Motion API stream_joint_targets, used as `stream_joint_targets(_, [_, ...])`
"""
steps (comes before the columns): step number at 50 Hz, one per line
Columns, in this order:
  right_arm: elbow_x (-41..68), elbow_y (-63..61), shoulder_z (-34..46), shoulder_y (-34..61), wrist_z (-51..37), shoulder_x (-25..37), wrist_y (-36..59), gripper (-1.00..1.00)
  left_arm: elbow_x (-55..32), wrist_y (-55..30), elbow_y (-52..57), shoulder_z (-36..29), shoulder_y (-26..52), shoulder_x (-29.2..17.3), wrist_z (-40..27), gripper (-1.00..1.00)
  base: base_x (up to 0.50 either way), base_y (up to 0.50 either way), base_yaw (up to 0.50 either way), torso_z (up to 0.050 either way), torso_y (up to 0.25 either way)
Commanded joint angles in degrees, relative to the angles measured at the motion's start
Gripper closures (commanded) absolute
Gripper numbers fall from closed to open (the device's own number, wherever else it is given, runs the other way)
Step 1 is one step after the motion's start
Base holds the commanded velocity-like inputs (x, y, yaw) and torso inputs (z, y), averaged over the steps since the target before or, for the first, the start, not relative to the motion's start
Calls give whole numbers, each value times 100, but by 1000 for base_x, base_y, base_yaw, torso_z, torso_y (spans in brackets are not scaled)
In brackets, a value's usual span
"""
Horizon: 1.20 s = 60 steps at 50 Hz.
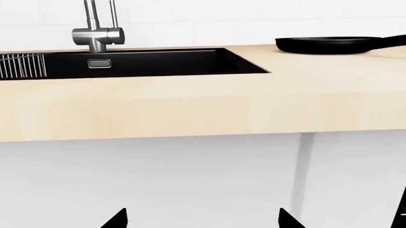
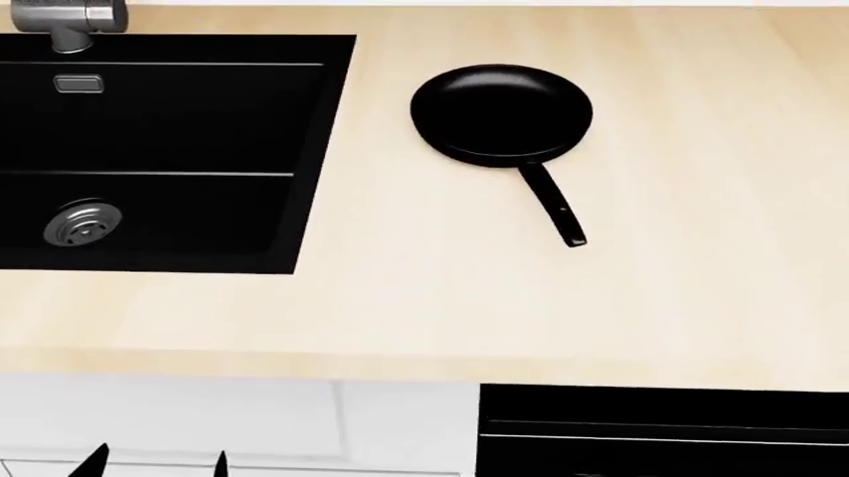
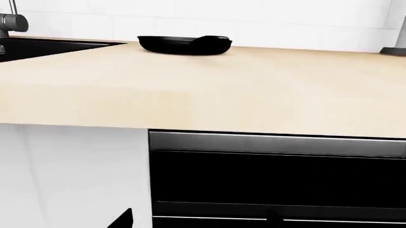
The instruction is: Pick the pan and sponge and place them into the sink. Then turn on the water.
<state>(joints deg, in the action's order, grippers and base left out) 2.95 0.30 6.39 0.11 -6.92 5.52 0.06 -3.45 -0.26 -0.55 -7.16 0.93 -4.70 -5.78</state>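
The black pan lies on the pale wood counter, right of the sink, its handle pointing toward me. It also shows in the left wrist view and the right wrist view. The black sink has a silver drain, an overflow slot and a wire rack. No stream of water shows under the faucet. The sponge is out of view. My left gripper is open and empty, below the counter's front edge; its tips show in the head view. My right gripper is open and empty, low before the black appliance.
White cabinet fronts stand under the sink. A black appliance front sits under the counter to the right, also in the head view. The counter's front edge is ahead of both grippers. A small dark object stands at the far right by the wall.
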Motion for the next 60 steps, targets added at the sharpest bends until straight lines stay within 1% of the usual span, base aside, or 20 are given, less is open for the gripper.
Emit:
stream_joint_targets(1, [64, -8, 91, -6, -87, 60, -38, -100, -101, 57, 11, -60, -21, -96, -84, -100, 4, 0, 0, 0, 0])
stream_joint_targets(15, [107, -18, 172, -6, -184, 138, -77, -100, -121, 67, -52, -207, 56, -136, -215, -100, 0, 0, 0, 2, 0])
stream_joint_targets(26, [125, -30, 229, -12, -265, 188, -55, -100, -261, 167, 17, -208, -43, -286, -181, -100, 0, 0, 0, 50, 0])
stream_joint_targets(44, [193, -23, 314, 8, -352, 253, -35, -100, -274, 125, -32, -372, 66, -278, -302, -100, 0, 0, 0, 50, 0])
stream_joint_targets(56, [237, -30, 348, 4, -416, 294, -48, -100, -449, 234, 61, -309, -77, -433, -270, -100, 0, 0, 0, 50, 0])
stream_joint_targets(57, [240, -40, 351, -1, -423, 297, -51, -100, -565, 227, 107, -245, -107, -431, -266, -100, 0, 0, 0, 0, 0])
stream_joint_targets(60, [251, -80, 346, -15, -446, 311, -93, -100, -549, 263, 148, -274, -135, -466, -256, -100, 0, 0, 0, 0, 0])
